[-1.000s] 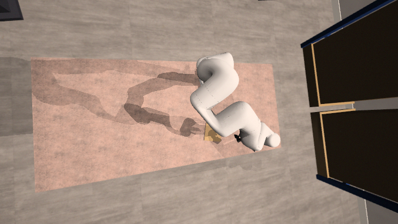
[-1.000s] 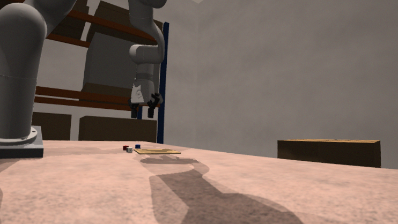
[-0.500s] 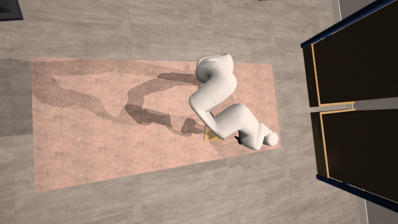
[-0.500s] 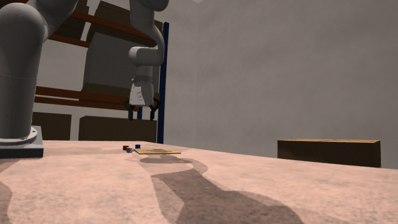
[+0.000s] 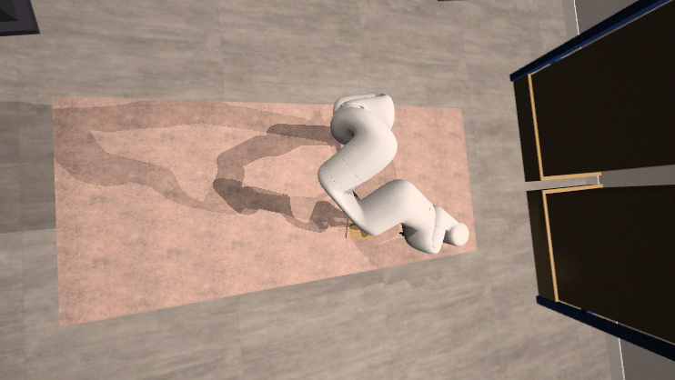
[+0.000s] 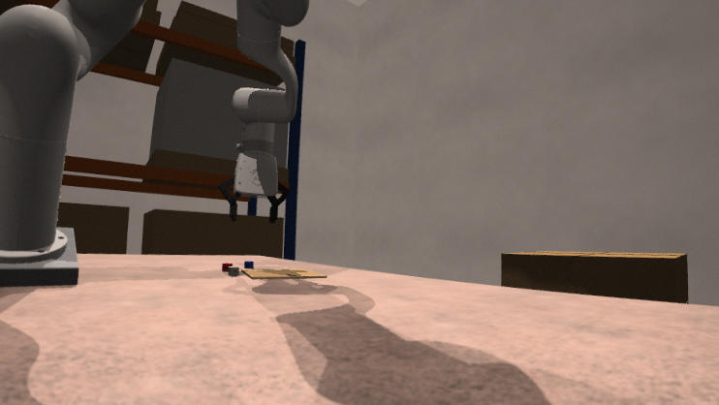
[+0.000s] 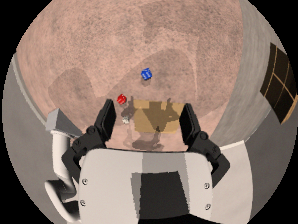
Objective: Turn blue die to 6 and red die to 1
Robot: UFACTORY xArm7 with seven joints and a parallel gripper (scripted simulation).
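This place is prob. a warehouse or storage rm. In the exterior view, toward 10 o'clock, stands a tall rack (image 6: 295,150) w/ blue posts and orange beams (image 6: 125,167), the type for heavy goods. Big brown box (image 6: 211,233) is at its bottom lvl, and large grey box (image 6: 201,115) sits higher. Toward 4 o'clock is one more brown box (image 6: 593,276), behind the table edge. The wall (image 6: 453,150) is plain grey; the floor (image 5: 188,56), seen from top, is grey too, w/ faint joints.

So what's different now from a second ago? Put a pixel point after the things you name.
The end effector (image 6: 253,220) (image 7: 148,109) has swivelled above the table: its two fingers, seen more at an angle before, now stand spread side by side in the exterior view. It took hold of nothing and let go of nothing. The red die (image 6: 227,266) (image 7: 121,99), blue die (image 6: 249,264) (image 7: 146,74), white die (image 6: 233,270) (image 7: 125,120) and mat (image 6: 262,273) (image 7: 141,125) stayed put.
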